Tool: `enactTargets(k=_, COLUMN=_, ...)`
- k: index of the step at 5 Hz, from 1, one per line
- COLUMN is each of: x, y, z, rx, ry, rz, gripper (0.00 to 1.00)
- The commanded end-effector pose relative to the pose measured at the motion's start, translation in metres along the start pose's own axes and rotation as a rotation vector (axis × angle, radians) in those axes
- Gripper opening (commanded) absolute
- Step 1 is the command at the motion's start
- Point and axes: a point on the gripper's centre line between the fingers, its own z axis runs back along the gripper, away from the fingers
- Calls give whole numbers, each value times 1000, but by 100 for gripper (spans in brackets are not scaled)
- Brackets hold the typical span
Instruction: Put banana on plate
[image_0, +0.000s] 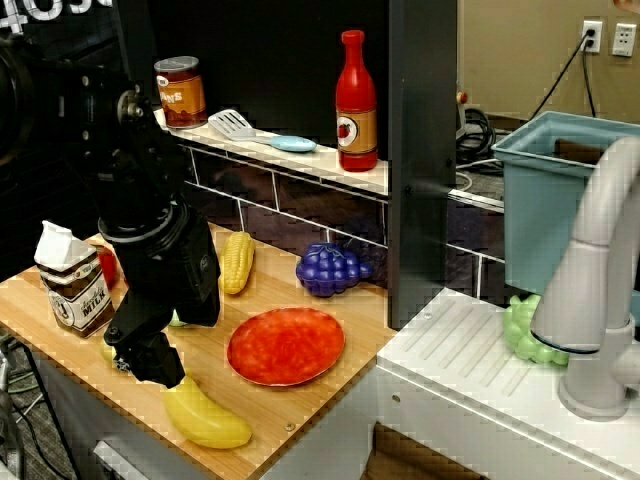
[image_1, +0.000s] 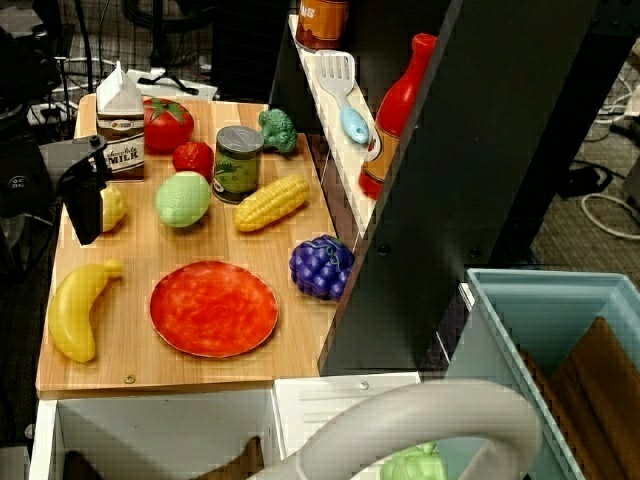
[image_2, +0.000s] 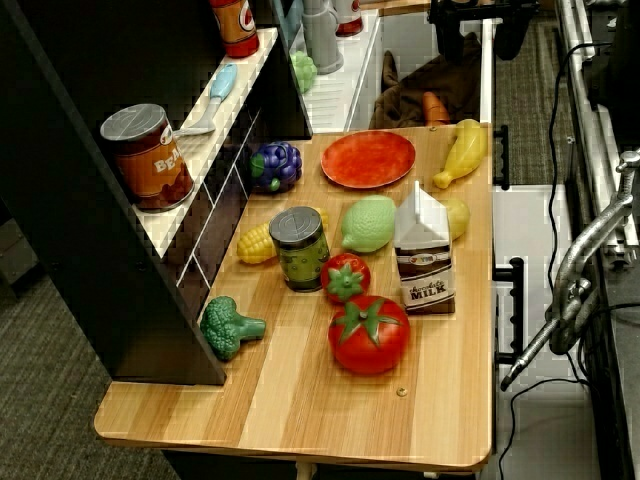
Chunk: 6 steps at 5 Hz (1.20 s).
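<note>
Front view: gripper (image_0: 150, 362) hides the banana (image_0: 208, 417) stem end; jaw gap unreadable. Overhead view: banana lies on the counter left of the plate (image_1: 213, 308), apart; gripper mostly cropped. Far-end view: gripper fingers visible at the top edge.

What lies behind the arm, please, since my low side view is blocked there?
Observer: In the view from above, a lemon sits right behind it.
Operator: Does the tool grip the banana?
Observer: From above, the tool hangs beside the lemon, short of the banana stem; open or shut, I cannot tell.
Operator: Is anything beyond the corn?
Observer: A green can stands just behind the corn.
</note>
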Motion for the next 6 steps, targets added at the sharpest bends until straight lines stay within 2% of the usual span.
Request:
enactTargets(k=1, x=0, y=0, z=0, rx=0, ry=0, rz=0, gripper=100)
enactTargets(k=3, x=-11, y=7, z=-11, rx=-21, ry=29, rz=-62, gripper=100)
enactTargets(k=6, x=-24, y=13, z=-14, rx=-23, ry=-2, rz=-53, gripper=100)
